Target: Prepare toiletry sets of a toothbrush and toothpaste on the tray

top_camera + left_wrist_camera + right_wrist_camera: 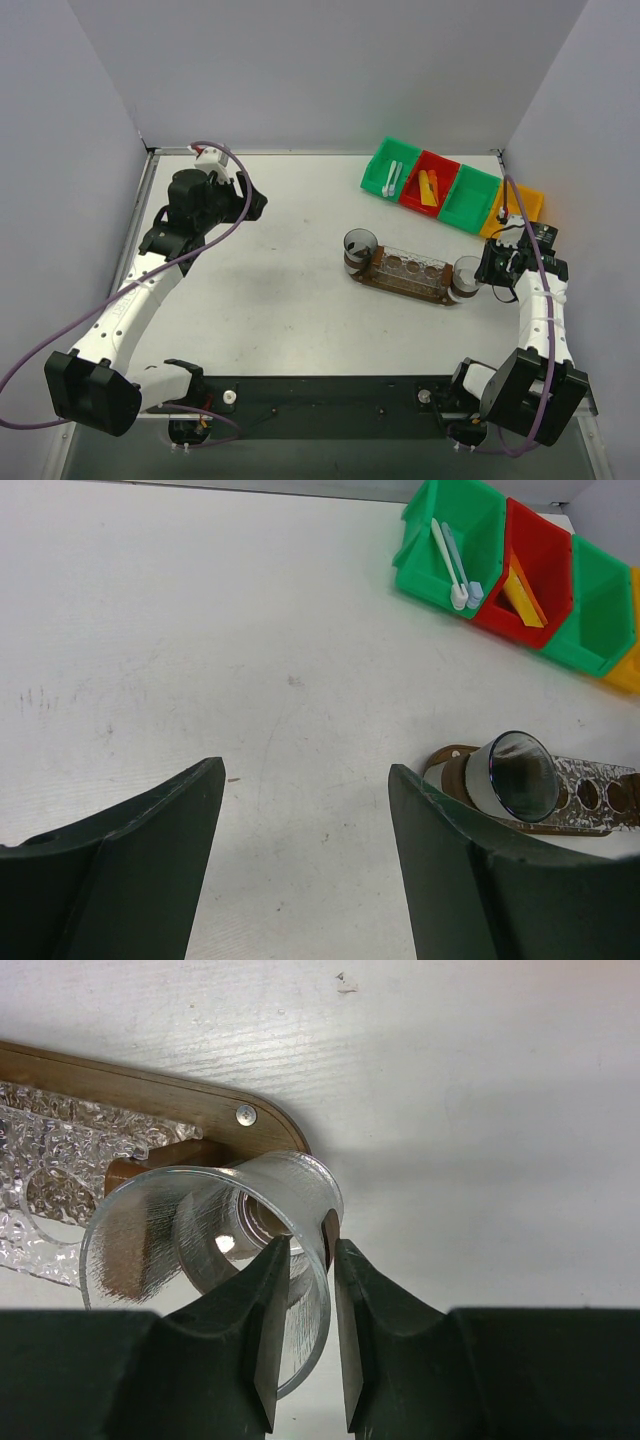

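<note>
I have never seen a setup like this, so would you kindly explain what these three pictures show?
Two robot arms are bolted to a white table. One picture looks down from above; the other two come from a camera on each wrist. A brown wooden tray has a clear cup at its left end. Coloured bins hold toothbrushes and orange and yellow tubes. The left pincer is wide open and empty. The right pincer straddles a second cup's rim; whether it grips is unclear.

A row of green, red and yellow bins [470,195] stands just beyond the right pincer [311,1260], on the white table [300,230].
</note>
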### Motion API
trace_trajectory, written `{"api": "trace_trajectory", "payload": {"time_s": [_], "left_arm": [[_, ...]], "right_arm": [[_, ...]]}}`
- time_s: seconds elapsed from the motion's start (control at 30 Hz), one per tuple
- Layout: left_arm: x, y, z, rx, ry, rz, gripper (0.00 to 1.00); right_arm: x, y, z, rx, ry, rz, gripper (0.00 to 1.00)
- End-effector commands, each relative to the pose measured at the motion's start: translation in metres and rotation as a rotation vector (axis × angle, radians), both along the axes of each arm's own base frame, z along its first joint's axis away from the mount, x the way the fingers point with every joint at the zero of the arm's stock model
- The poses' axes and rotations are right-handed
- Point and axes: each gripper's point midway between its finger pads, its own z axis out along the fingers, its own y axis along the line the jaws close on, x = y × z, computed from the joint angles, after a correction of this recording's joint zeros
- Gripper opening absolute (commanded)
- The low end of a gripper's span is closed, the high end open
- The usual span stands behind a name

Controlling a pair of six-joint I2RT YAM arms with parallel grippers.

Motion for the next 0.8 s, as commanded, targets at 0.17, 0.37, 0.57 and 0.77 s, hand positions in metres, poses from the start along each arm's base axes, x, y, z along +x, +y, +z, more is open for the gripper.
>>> {"api": "trace_trajectory", "payload": {"time_s": [0.17,0.37,0.57,0.77], "left_arm": [[0.0043,-0.0004,0.0228,-0.027,-0.079,-0.003,0.77],[0.0045,-0.0001,0.0224,-0.026,-0.080,-0.002,0.77],[0.0047,-0.0002,0.0211,-0.026,-0.076,-0.002,0.77],[0.0046,0.0004,0.0206,-0.026,-0.076,0.000,0.77]], "right_arm": [[0.0042,-0.0021,0.0025,0.000,-0.007,-0.003,0.27],[0.0045,-0.0033,0.0026,-0.003,-0.004,-0.013,0.31],[0.0041,-0.0020,0.0037,-0.005,-0.006,-0.010,0.23],[0.0031,0.0007,0.0028,0.006,0.000,-0.008,0.21]]}}
